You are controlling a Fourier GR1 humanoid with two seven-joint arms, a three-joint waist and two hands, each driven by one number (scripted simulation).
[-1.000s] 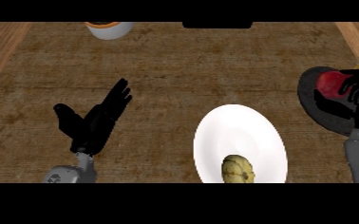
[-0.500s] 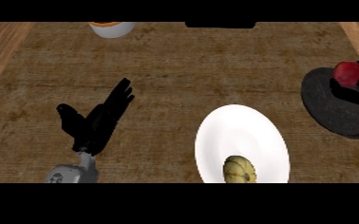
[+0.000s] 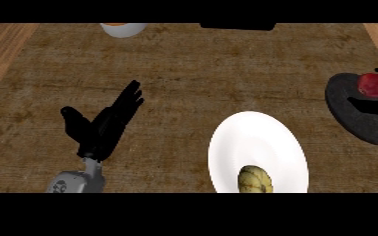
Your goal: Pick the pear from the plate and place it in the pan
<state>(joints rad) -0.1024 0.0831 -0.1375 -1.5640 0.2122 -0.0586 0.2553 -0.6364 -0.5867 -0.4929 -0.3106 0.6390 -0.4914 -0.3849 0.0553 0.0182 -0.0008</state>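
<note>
Pear [image 3: 254, 179], its lower part cut off, lies on the white plate [image 3: 255, 137] by its near rim, the dark pan [image 3: 344, 106] half out of view at the right edge of the brown counter [image 3: 199, 80], the left hand [image 3: 103, 126] straight-fingered and empty toward the left.

Low at right: yellowish-green pear [image 3: 254, 179], faintly ribbed, lying on near part of white plate [image 3: 255, 135], bottom end cut by lower edge. Round plate flat on brown desk [image 3: 184, 80], looking taller than wide. Far right: dark pan [image 3: 348, 111], flat on desk, cut off by right edge, near plate but apart, farther back than pear.
</note>
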